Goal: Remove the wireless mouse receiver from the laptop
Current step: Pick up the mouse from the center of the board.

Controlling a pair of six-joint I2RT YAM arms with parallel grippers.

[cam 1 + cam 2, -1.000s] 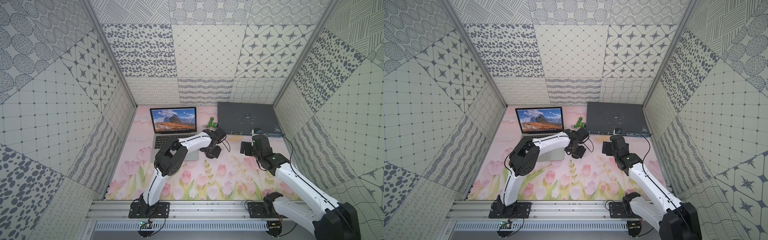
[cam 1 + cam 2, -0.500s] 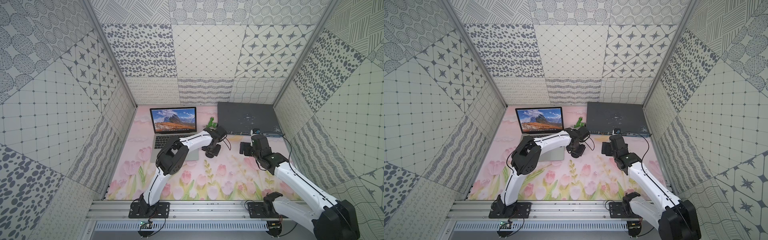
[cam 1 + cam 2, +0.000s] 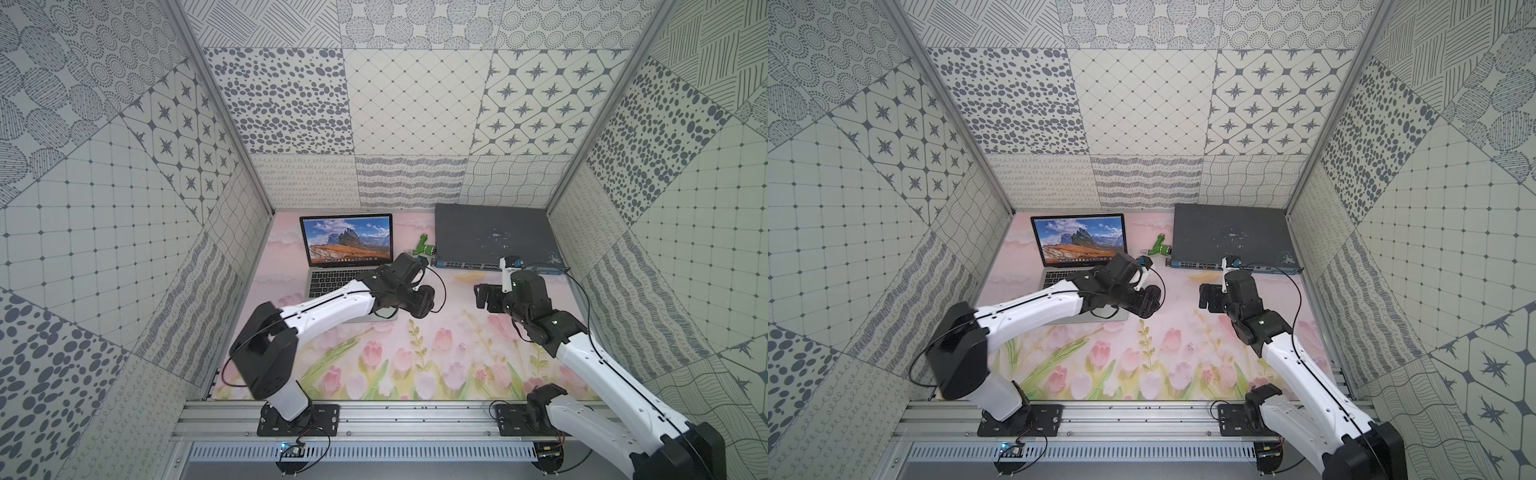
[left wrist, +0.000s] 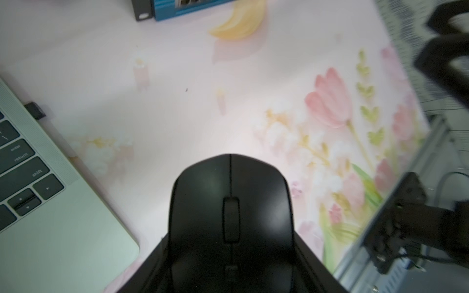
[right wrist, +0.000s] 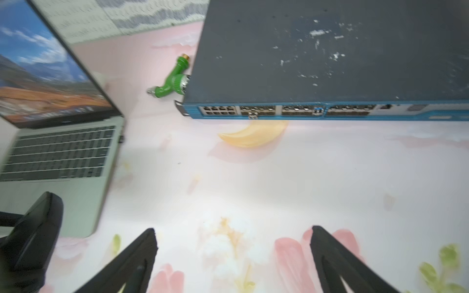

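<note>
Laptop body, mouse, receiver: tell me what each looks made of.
The laptop body looks like metal: matte silver-grey, evenly smooth, with a crisp rounded corner. The mouse looks like black plastic with a satin finish, with soft highlights spread across its buttons. The wireless mouse receiver seems to be black plastic with a slightly glossy top, but it is too small to be sure.

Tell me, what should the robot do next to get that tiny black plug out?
Probably move the open right hand toward the receiver: it is plugged into the side of the laptop, and the left hand is busy holding the mouse.
</note>
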